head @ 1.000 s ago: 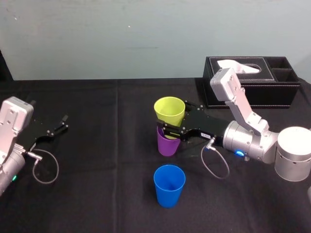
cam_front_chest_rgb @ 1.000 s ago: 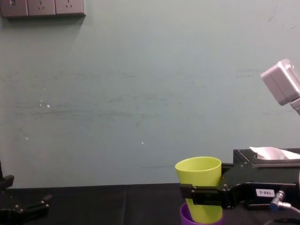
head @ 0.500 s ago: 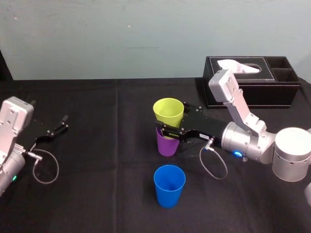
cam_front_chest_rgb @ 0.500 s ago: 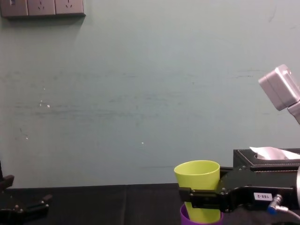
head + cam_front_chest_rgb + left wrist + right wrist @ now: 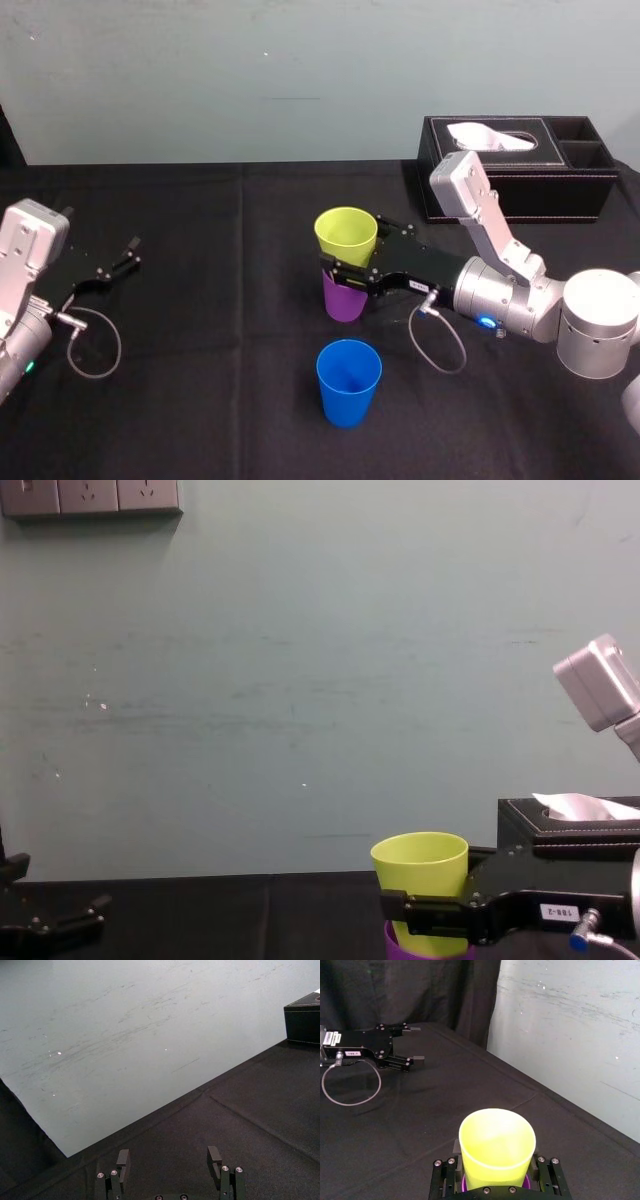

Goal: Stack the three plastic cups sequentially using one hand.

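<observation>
My right gripper is shut on the yellow-green cup, one finger on each side of its wall. That cup's base sits inside the mouth of the purple cup, which stands upright at mid-table. In the right wrist view the yellow-green cup sits between the fingers with a sliver of the purple cup's rim below it. In the chest view the yellow-green cup rises out of the purple cup. The blue cup stands alone, nearer to me. My left gripper rests open at the table's left.
A black leather tissue box with a white tissue stands at the back right, behind my right arm. A black cloth covers the table. A loop of cable lies by my left gripper.
My right gripper has lowered the yellow-green cup deeper into the purple cup. The blue cup and my left arm have not moved.
</observation>
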